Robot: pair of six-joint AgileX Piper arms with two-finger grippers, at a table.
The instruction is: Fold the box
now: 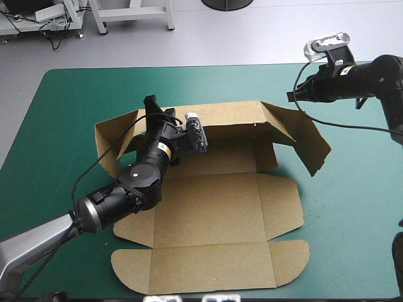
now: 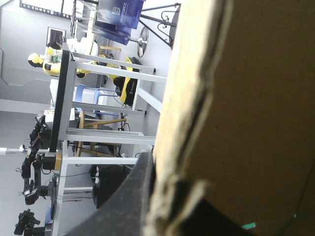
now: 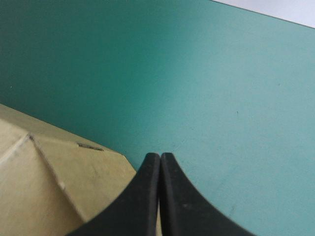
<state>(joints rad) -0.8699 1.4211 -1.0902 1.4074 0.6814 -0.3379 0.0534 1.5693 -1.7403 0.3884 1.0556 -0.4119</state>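
Box lies partly raised on teal-green cover; left fingers pinch a raised wall, right fingers pressed together

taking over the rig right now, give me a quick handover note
Left gripper: shut on the box, pinching its raised far wall near the left end.
Right gripper: shut, empty, over the teal-green cover beside the right flap.
Done: far wall up, right flap partly raised.
Left: near panels lie flat; side walls not yet fully raised or tucked.
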